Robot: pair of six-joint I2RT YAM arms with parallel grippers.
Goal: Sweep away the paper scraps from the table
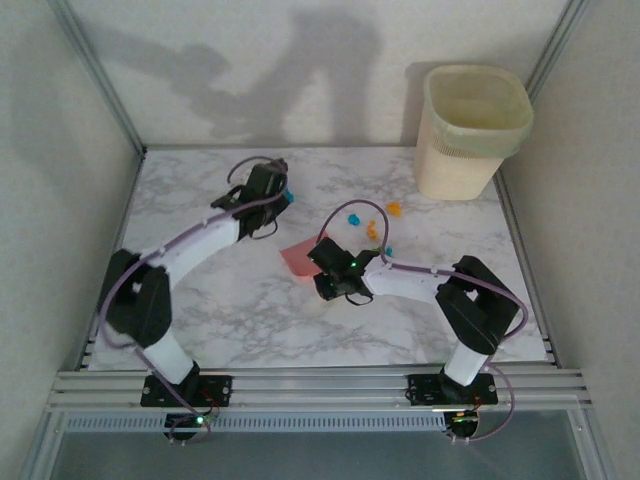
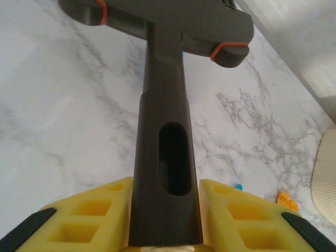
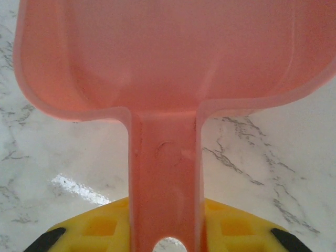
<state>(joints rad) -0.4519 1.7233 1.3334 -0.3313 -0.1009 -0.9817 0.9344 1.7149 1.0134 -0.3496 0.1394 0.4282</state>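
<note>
The paper scraps [image 1: 372, 228] lay scattered on the table [image 1: 250, 330], right of centre toward the far side. They were blue and orange bits between the right gripper [image 1: 318, 262] and the waste bin [image 1: 470, 130], with one blue bit close beside the left gripper [image 1: 272, 188]. The left gripper's fingers [image 2: 100, 220] were closed narrow on the handle of the dark hand brush [image 2: 163, 147], its head pointing away over bare marble. The right gripper's fingers [image 3: 100, 228] clamped the stem of the pink dustpan [image 3: 173, 63]; whether its lip touched the table could not be told.

The step in hand looked like bringing both tools to the scraps. To do it well, the dustpan would want its lip flat on the marble and its mouth turned toward the cluster, since from overhead it sat left of most bits. The brush would best come down beyond the scraps and draw them in with short, low strokes. Bits this light would likely slip under a lifted lip or scatter at a hard flick.

Walls closed the left, far and right sides, the bin stood in the far right corner, and a metal rail [image 1: 320, 385] ran along the near edge. The widest free marble lay in the near middle, so sweeping that way looked safest.
</note>
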